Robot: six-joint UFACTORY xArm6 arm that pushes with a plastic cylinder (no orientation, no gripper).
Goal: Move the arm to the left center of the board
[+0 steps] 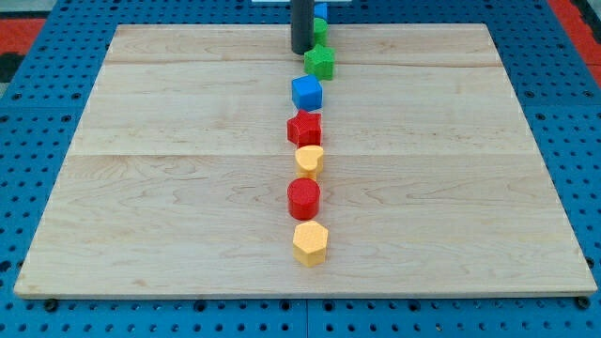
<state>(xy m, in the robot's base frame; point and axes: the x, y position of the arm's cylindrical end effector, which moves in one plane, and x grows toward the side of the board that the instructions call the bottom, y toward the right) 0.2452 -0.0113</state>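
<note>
No containers. No claw fitted, so no jaw state to tell: my tip (301, 51) sits at the view's top centre of the wooden counter (169, 188), touching the green star block (320, 62) on its right.

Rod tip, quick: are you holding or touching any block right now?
My tip: no gripper, holds nothing; at the view's top, just left of the green block; contact cannot be told.

Straight dark rod, upright, entering from the view's top; my tip (301, 51) rests on the pale wooden board (169, 188) at its far edge, about midway across. Board: light planked wood, rectangular, lying flat. The tip stands well right of the board's left centre.
</note>
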